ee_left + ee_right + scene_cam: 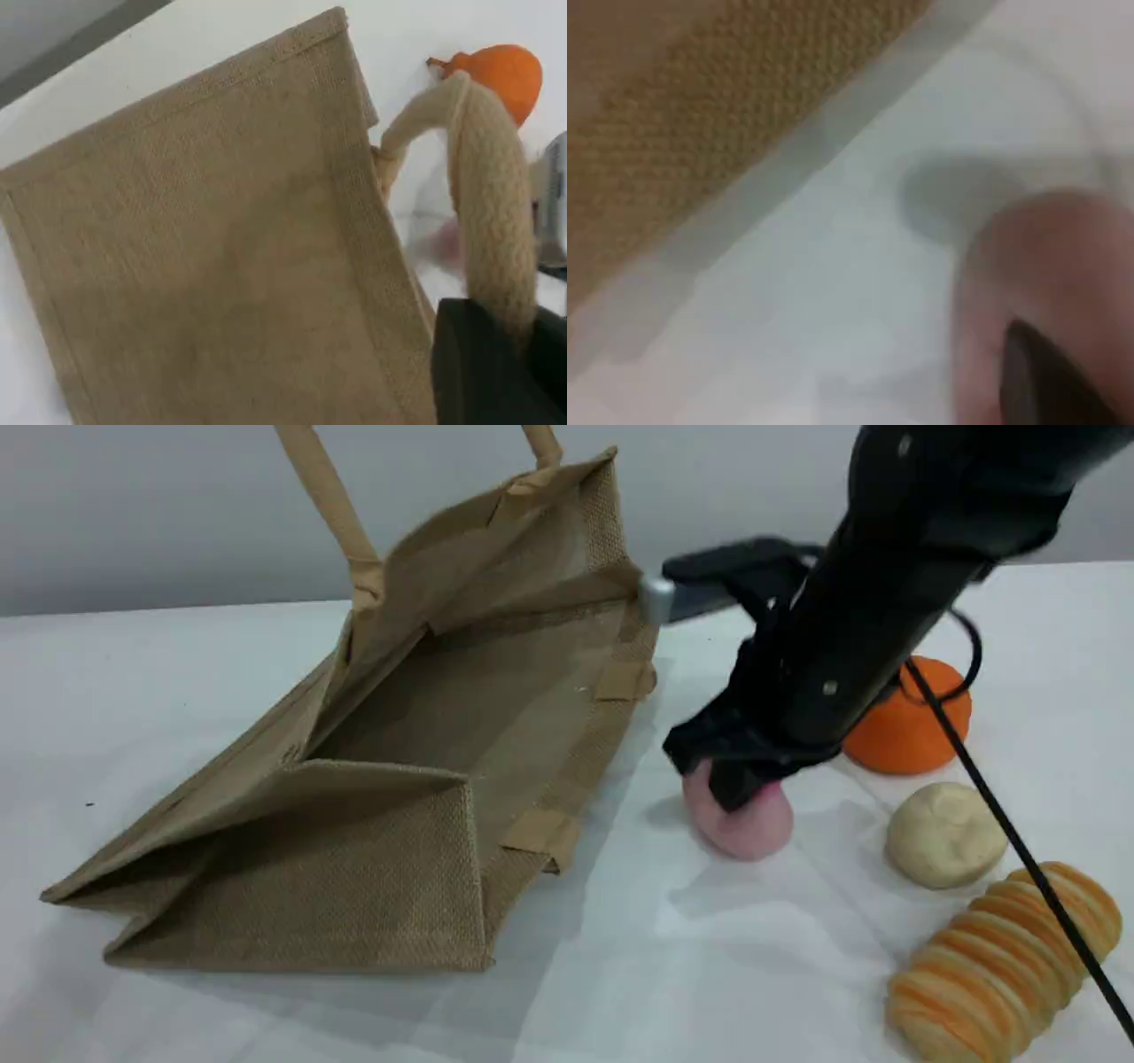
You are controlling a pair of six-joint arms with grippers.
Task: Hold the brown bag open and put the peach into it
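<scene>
The brown bag [399,779] lies on its side on the white table, its mouth gaping toward the right. One beige handle [328,496] runs up out of the scene view. In the left wrist view that handle [492,204] loops down into my left gripper [496,354], which is shut on it above the bag's woven side [221,266]. The pink peach [753,828] rests on the table just right of the bag's mouth. My right gripper [740,779] is down on the peach and shut on it. The right wrist view shows the peach [1045,283] blurred against a dark fingertip [1041,381].
An orange ball [904,731] sits behind the right arm, also showing in the left wrist view [500,71]. A cream-white lump [943,834] and a striped bread loaf [1001,961] lie at the front right. A black cable [1019,841] slants across them.
</scene>
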